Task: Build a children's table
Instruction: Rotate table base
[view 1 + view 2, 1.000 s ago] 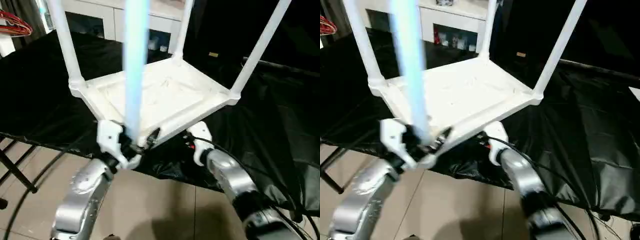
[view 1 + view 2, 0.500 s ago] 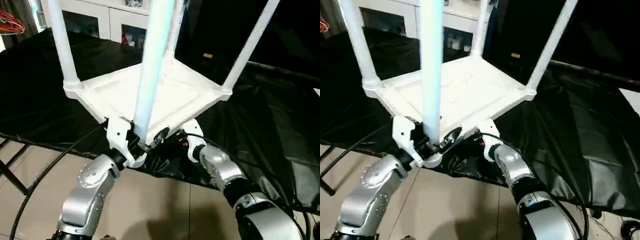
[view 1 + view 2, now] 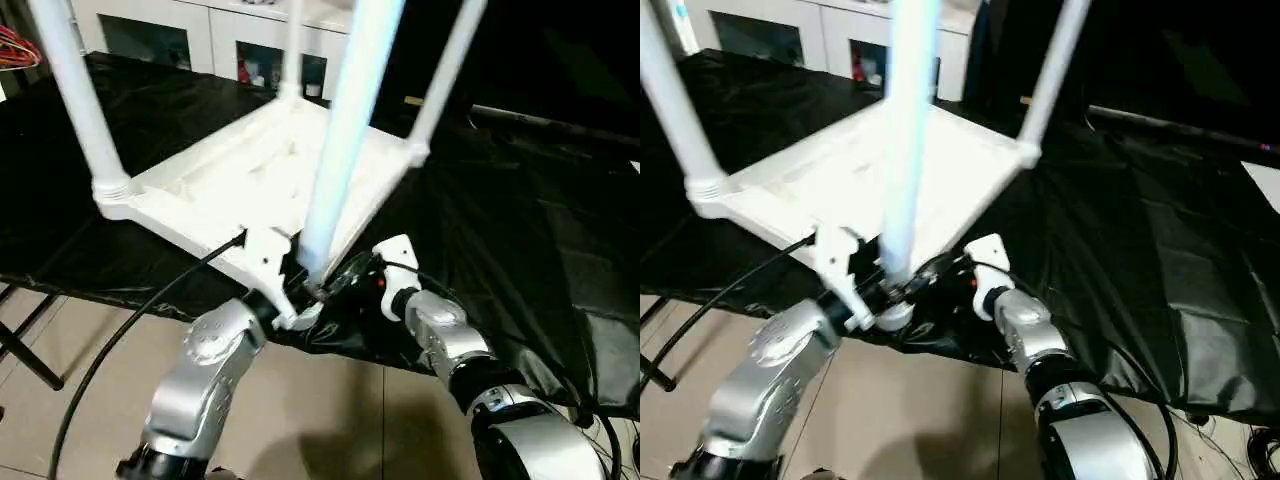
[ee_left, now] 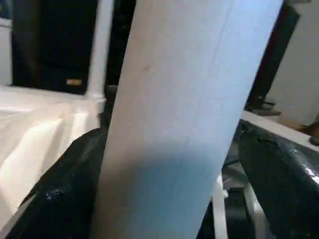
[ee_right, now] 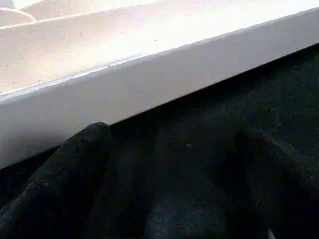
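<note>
The children's table lies upside down on the black cloth, its white top (image 3: 220,180) ribbed side up and its legs standing up from the corner sockets. My left gripper (image 3: 300,288) is at the base of the nearest leg (image 3: 345,130). In the left wrist view that leg (image 4: 184,124) fills the gap between both black fingers (image 4: 65,184), which close on it. My right gripper (image 3: 365,275) sits low at the top's near edge (image 5: 149,69), just right of that leg. Its fingers (image 5: 84,159) are spread over the black cloth with nothing between them.
The big black-covered table (image 3: 520,230) runs far to the right and back. A white cabinet (image 3: 230,30) stands behind it. A black cable (image 3: 120,340) hangs below the front edge over the tiled floor, and a dark stand leg (image 3: 30,355) shows at lower left.
The upturned table has turned on the cloth: its near corner swung right with my left gripper on the leg. The camera view also shifted. My right gripper stayed at the near edge.
</note>
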Available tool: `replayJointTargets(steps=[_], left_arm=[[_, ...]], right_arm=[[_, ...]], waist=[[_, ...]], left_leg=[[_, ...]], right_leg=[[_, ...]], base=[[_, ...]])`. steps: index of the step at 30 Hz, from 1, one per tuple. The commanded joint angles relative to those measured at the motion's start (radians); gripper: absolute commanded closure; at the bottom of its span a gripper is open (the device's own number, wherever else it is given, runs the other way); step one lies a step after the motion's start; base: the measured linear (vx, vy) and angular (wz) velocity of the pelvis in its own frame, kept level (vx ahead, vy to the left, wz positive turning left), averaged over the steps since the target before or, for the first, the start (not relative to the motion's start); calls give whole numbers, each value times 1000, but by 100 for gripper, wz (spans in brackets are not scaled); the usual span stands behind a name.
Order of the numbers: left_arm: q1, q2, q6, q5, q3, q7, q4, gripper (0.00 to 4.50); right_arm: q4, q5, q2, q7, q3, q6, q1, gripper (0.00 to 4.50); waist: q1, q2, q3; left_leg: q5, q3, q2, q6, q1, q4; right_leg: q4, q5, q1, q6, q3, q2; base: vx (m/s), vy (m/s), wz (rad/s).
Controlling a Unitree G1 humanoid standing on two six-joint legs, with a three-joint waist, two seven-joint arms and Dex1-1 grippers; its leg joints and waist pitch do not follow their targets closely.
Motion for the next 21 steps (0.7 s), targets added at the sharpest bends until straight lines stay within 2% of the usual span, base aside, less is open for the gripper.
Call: replayJointTargets(steps=[1, 2, 4, 8, 9, 11, 12, 15, 16, 17, 18, 19, 21], left_arm=[[-27, -30, -18, 15, -76, -27, 21, 12], [-28, -30, -18, 15, -75, -26, 22, 12], [-35, -37, -29, 18, -67, -22, 37, 12], [-47, -50, -55, 31, -56, -4, 62, 12], [-60, -58, -68, 40, -42, 13, 83, 12], [-81, -67, -98, 62, -25, 46, 131, 12], [-83, -68, -100, 64, -23, 49, 136, 12], [-121, -65, -112, 106, -6, 98, 212, 12], [-123, -65, -112, 109, -6, 100, 216, 12], [-136, -60, -121, 136, -4, 129, 242, 12], [-165, -63, -143, 160, 12, 168, 294, 12], [-186, -72, -147, 155, 31, 187, 320, 12], [-201, -77, -157, 159, 42, 206, 337, 12]], right_arm=[[-20, 20, 17, 7, -16, -56, -46, 0], [-20, 20, 16, 6, -17, -56, -47, 0], [-17, 18, 12, 1, -29, -63, -50, 0], [-31, 16, 3, -16, -37, -65, -46, 0], [-45, 14, -5, -29, -39, -70, -39, 0], [-73, 5, -24, -57, -44, -75, -19, 0], [-76, 3, -26, -60, -44, -76, -16, 0], [-132, 0, -51, -87, -63, -88, 28, 0], [-135, 0, -52, -88, -65, -88, 31, 0], [-153, 2, -60, -98, -72, -91, 44, 0], [-197, 11, -74, -125, -96, -91, 78, 0], [-230, 23, -80, -143, -116, -86, 102, 0], [-252, 32, -83, -153, -130, -83, 117, 0]], waist=[[5, 20, -73], [4, 21, -73], [3, 16, -73], [3, 17, -71], [4, 38, -70], [4, 37, -72], [4, 33, -70], [5, 51, -68], [5, 45, -69], [7, 46, -69], [14, 65, -68], [13, 60, -68], [16, 60, -70]], left_leg=[[-122, -4, 37, 2, 23, -66], [-119, -4, 37, 4, 23, -65], [-108, -3, 38, 10, 22, -65], [-123, 0, 40, 8, 25, -64], [-136, -2, 40, -4, 28, -66], [-149, -2, 40, -11, 28, -65], [-152, -1, 38, -8, 27, -65], [-187, -2, 37, -16, 28, -65], [-188, -2, 36, -15, 28, -64], [-187, -2, 35, -12, 29, -64], [-196, -3, 34, -10, 32, -64], [-205, -2, 33, -11, 32, -63], [-205, -5, 32, -14, 27, -65]], right_leg=[[-52, 75, 46, -227, 47, -69], [-52, 78, 45, -228, 47, -69], [-50, 83, 48, -228, 47, -68], [-53, 54, 44, -224, 49, -68], [-56, 52, 42, -221, 49, -66], [-53, 62, 44, -224, 49, -65], [-57, 56, 44, -221, 50, -64], [-63, 17, 43, -208, 51, -64], [-62, 14, 45, -207, 51, -63], [-62, 10, 45, -207, 51, -64], [-68, -14, 41, -191, 52, -63], [-70, -24, 40, -189, 52, -62], [-71, -46, 46, -184, 51, -65]], base=[[0, 0, 0], [0, 0, 0], [0, 0, 0], [0, 0, 0], [0, 0, 0], [0, 0, 0], [0, 0, 0], [0, 0, 0], [0, 0, 0], [0, 0, 0], [0, 0, 0], [0, 0, 0], [0, 0, 0]])
